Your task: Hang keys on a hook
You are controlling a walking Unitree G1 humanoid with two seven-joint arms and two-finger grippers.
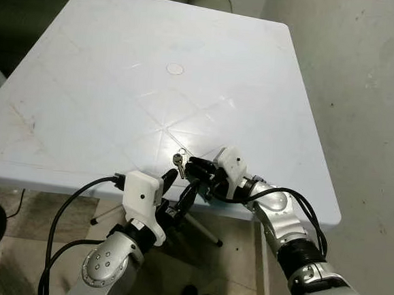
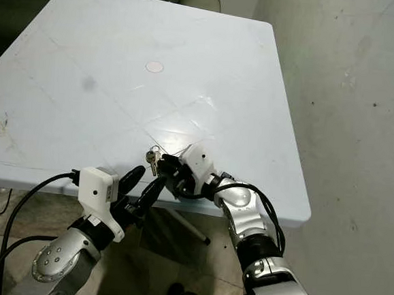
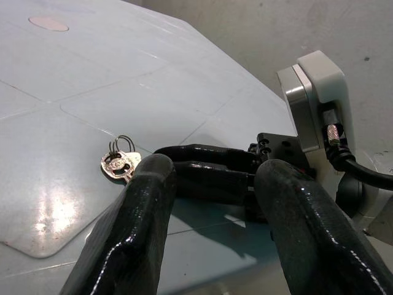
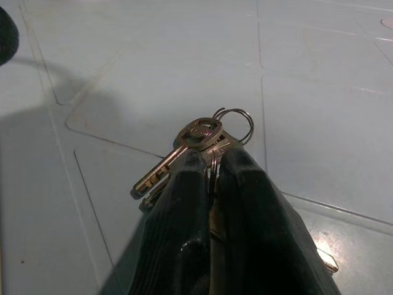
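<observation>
1. Left eye view: right pincer [image 1: 190, 166] at the near edge of the pale blue surface [image 1: 154, 82], fingers clamped on the keys [image 1: 178, 160]. Keys sit on the surface near its front edge, ring end up and away from the robot. Blades too small to read here. Left pincer [image 1: 176, 190] above and just in front of the surface edge, fingers spread, tips pointing toward the keys, not touching them. Black cable [image 1: 77, 199] loops off the left wrist. Folding leg [image 1: 201, 230] under the surface is partly hidden by the arms.
2. Right eye view: same layout. Keys [image 2: 152, 160] just off the right pincer tips [image 2: 165, 165]. Left pincer [image 2: 139, 187] gapes in front of them. Round mark [image 2: 154, 67] at mid-surface. Bare wall [image 2: 364, 99] on the right.
3. Left wrist view: two left fingers [image 3: 129, 233] wide apart, cropped at the frame bottom. Between them the right pincer [image 3: 161, 161] lies across the frame, shut on the keys [image 3: 120, 163]. Key heads and ring visible, blades hidden behind the left finger.
4. Right wrist view: right fingers [image 4: 184, 233] pinched together on the keys [image 4: 196, 144]. Ring points out past the tips. One blade runs diagonally back along a finger. Lower parts of the bunch hidden between the fingers.
</observation>
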